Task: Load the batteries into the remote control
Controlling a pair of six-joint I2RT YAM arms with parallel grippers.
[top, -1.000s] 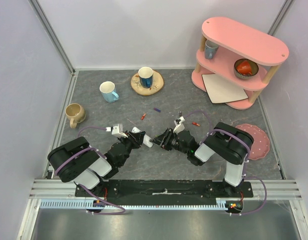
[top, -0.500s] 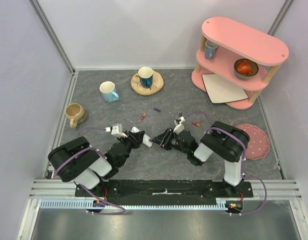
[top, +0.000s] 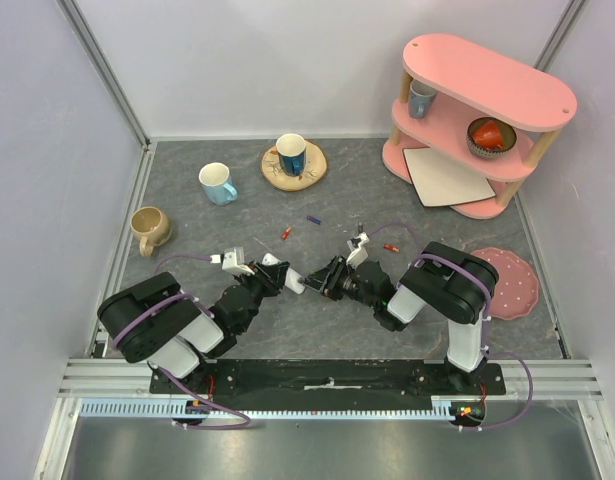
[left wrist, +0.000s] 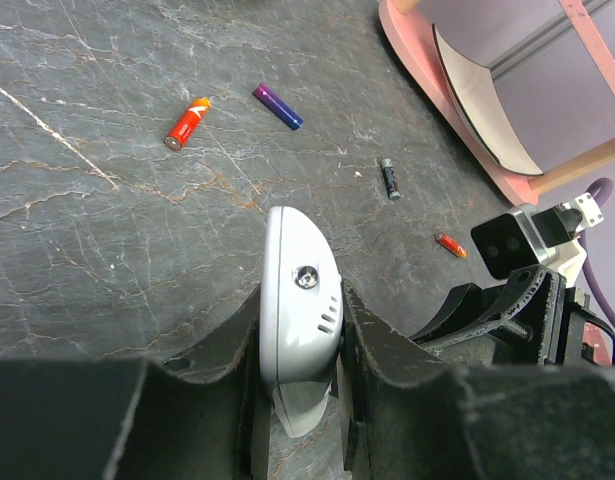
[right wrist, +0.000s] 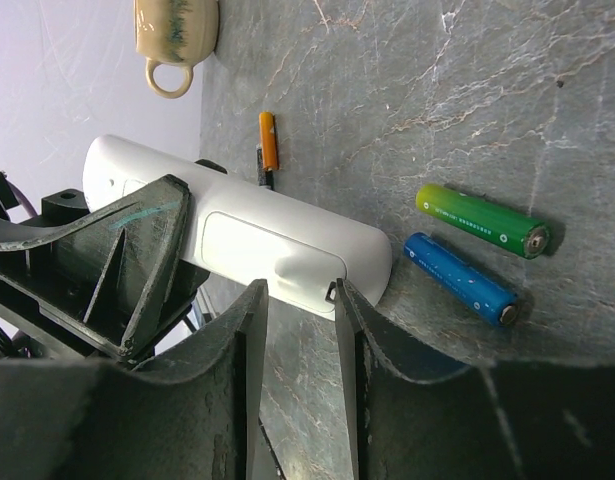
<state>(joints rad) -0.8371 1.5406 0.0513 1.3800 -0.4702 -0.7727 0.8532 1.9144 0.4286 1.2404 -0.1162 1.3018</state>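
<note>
My left gripper (top: 280,276) is shut on the white remote control (left wrist: 298,305), held on its edge just above the table; the remote also shows in the top view (top: 294,284). In the right wrist view the remote's back (right wrist: 272,243) with its battery cover faces me. My right gripper (right wrist: 297,292) is open, its fingertips (right wrist: 343,296) at the cover's latch edge. A green battery (right wrist: 482,220) and a blue battery (right wrist: 459,278) lie beside the remote's end. A red battery (left wrist: 187,122), a purple one (left wrist: 277,105), a dark one (left wrist: 389,178) and a small red one (left wrist: 450,244) lie farther out.
A beige mug (top: 149,228) stands at the left, a white-blue mug (top: 218,183) and a cup on a wooden coaster (top: 293,164) at the back. A pink shelf (top: 477,120) fills the back right; a pink spotted plate (top: 515,280) lies at the right.
</note>
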